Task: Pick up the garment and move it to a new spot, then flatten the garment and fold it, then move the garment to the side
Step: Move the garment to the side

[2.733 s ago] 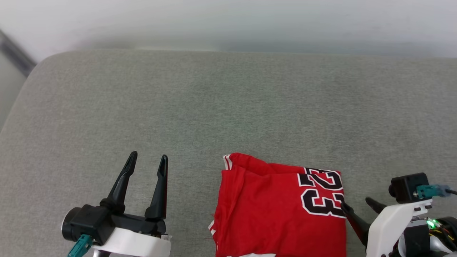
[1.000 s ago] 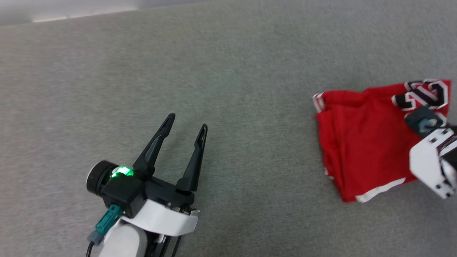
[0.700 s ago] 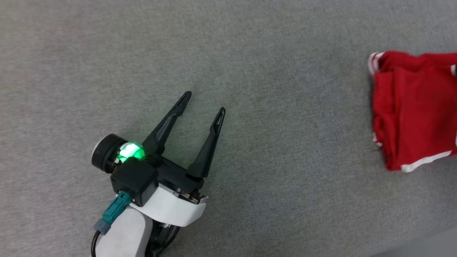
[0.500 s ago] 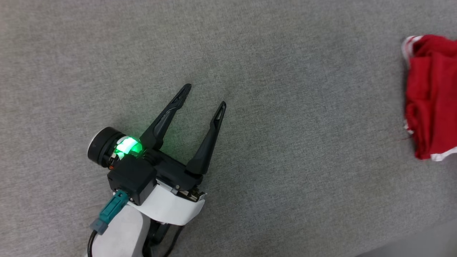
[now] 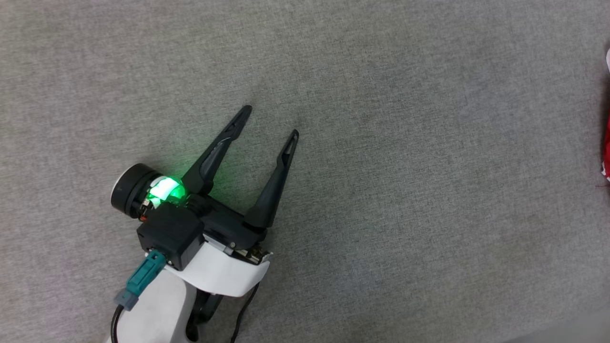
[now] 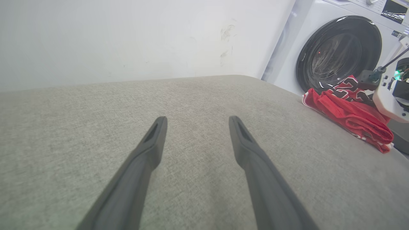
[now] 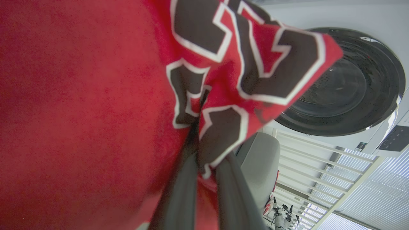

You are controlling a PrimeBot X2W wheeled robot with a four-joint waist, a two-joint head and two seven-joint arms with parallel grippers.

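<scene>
Right gripper (image 7: 202,140) clamped down tight on the garment (image 7: 80,111), fingers nearly together w/ a pinch of the black lettered cloth between them. Looks like it grabbed that edge so the folded bundle trails along as one piece, prob. the final move-to-the-side step. In the left wrist view the shirt sits at the far right end of the grey cushion (image 5: 405,190), just in front of the washing machine (image 6: 338,54), lettered part lifted, the rest lying on the fabric. Left gripper (image 5: 271,121) spread wide, nothing in it, hovering low over bare cushion well apart from the shirt, parked out of the way I'd say. Vs half a sec ago: head view had a good chunk of red at its right edge, now just a sliver. Whole pic has shifted tho, so the camera moved; left gripper same spread as before
</scene>
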